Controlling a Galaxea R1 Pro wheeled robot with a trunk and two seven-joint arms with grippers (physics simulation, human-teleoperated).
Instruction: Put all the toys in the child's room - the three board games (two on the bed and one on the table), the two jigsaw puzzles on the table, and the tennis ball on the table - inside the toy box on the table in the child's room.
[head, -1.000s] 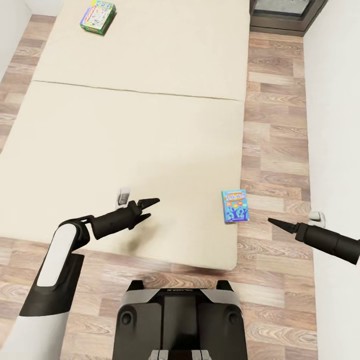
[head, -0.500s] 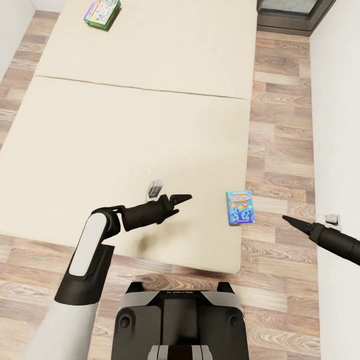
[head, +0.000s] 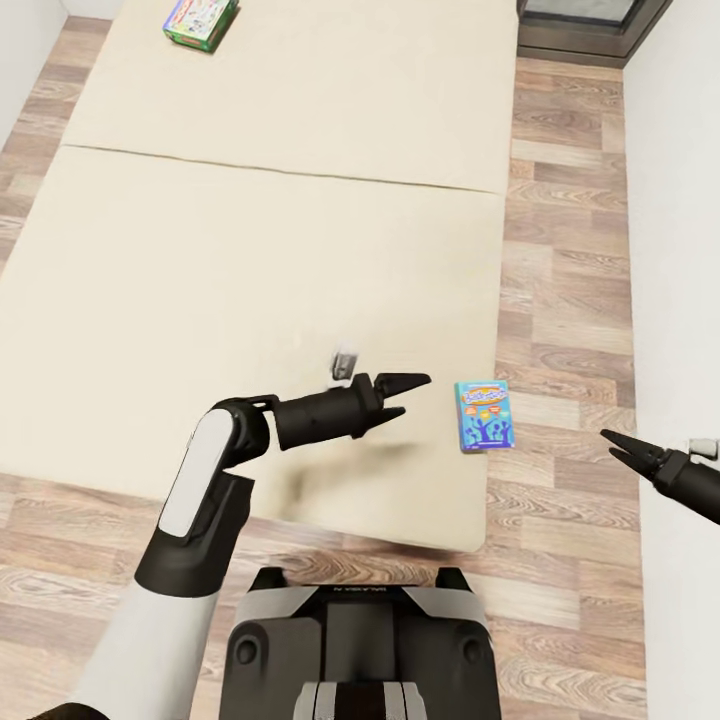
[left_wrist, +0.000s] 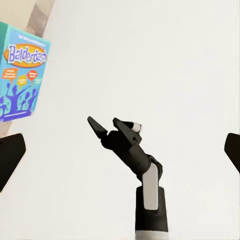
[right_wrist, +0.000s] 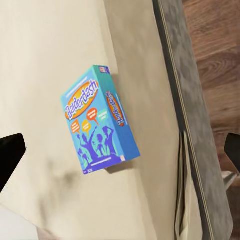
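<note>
The left gripper (head: 408, 394) hangs low over the beige bed (head: 250, 270), its two dark fingers spread apart and empty, pointing right toward the blue Balderdash board game (head: 485, 415), which lies flat at the bed's right edge, near but not yet between the fingers. That spread looks like readiness to close across the box's sides. In the left wrist view the same box (left_wrist: 21, 72) sits off to one side of the fingers' line, so the approach appears to need more travel before a grip is possible. The right gripper (head: 622, 449) waits further right, over the wood floor (head: 560, 300) beside the white wall (head: 680, 250), fingers parted and holding nothing; its wrist camera looks back at the box (right_wrist: 100, 120) and the bed's grey frame (right_wrist: 187, 125). A second, green-edged board game (head: 200, 22) rests at the bed's far left, well apart from both grippers.
</note>
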